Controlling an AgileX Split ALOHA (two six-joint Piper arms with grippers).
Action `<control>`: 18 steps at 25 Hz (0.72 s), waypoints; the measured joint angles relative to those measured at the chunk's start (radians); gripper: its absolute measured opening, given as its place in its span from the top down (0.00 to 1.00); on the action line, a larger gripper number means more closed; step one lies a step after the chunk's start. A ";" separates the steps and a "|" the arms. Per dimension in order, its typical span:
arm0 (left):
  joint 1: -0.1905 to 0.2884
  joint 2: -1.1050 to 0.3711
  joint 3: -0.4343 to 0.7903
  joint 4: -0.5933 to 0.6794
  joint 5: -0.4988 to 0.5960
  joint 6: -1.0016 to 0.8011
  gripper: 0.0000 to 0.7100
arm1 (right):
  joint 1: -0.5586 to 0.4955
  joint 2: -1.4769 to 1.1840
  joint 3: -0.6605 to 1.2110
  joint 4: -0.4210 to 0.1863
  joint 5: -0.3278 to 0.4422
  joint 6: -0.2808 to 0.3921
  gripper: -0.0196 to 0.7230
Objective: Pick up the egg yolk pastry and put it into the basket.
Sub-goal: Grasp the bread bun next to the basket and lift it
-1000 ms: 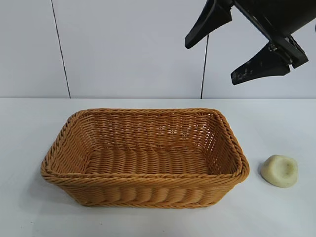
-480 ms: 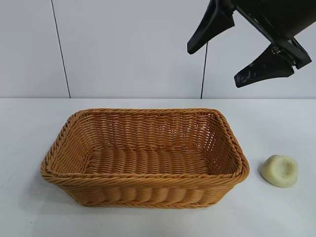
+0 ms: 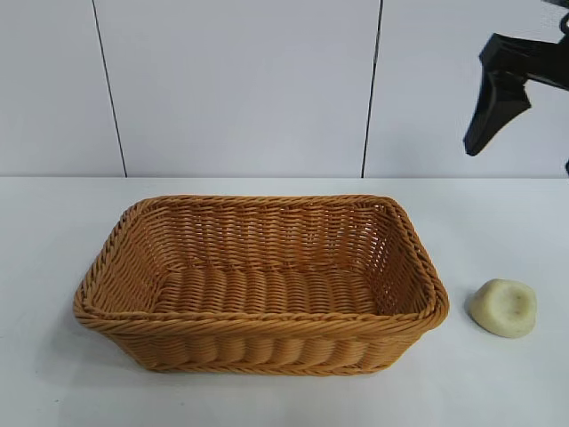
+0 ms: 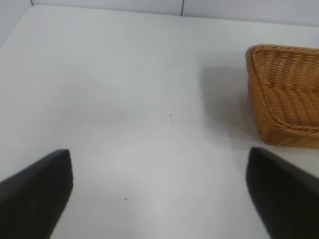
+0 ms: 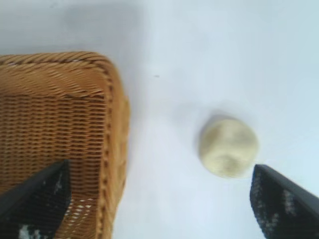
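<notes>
Small pale cream-yellow rounded egg yolk pastry (image 3: 503,308) lies on white table (image 3: 53,222), just beside right end of large orange-tan woven wicker basket (image 3: 260,331), not touching. Basket holds nothing. Right gripper (image 5: 159,199) high above pastry, fingers spread wide, unladen. Left gripper (image 4: 159,191) spread, idle over bare table. Judgement: pick not yet begun; descent, grasp, transfer all outstanding.

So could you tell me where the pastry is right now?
In the exterior view the pastry lies on the table, just right of the basket, not touching it.
</notes>
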 joint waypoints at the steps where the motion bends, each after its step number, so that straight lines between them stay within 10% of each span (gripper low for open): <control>1: 0.000 0.000 0.000 0.000 0.000 0.000 0.05 | 0.000 0.016 0.000 0.000 0.000 0.000 0.04; 18: 0.000 0.000 0.000 0.000 0.000 -0.001 0.05 | 0.000 0.398 -0.001 0.000 -0.056 -0.001 0.04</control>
